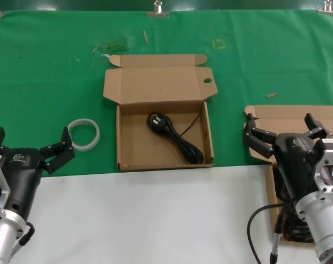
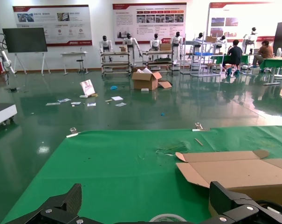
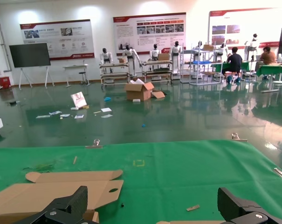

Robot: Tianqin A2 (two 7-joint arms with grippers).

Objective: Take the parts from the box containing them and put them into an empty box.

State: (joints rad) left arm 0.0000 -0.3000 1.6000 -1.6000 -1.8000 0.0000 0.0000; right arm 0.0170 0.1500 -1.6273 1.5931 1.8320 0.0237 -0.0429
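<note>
The box with a round hole in its lid flap [image 1: 207, 81] lies open in the middle and holds one black power cord [image 1: 174, 135]. The other box [image 1: 290, 115] lies at the right. My right gripper [image 1: 284, 127] hovers over it, open and empty, and hides most of it. Dark cords [image 1: 291, 230] show in it beside my wrist. My left gripper [image 1: 31, 142] is open and empty at the left, near the white tape ring [image 1: 83, 133]. The holed lid also shows in the right wrist view [image 3: 52, 191], beyond that gripper [image 3: 154, 203].
The green cloth [image 1: 56, 71] covers the far table, and a white surface [image 1: 155, 220] lies in front. The left wrist view shows my left gripper [image 2: 147, 200], the tape ring [image 2: 168, 217] and the middle box's lid [image 2: 234, 170]. A small scrap [image 1: 271, 94] lies on the cloth.
</note>
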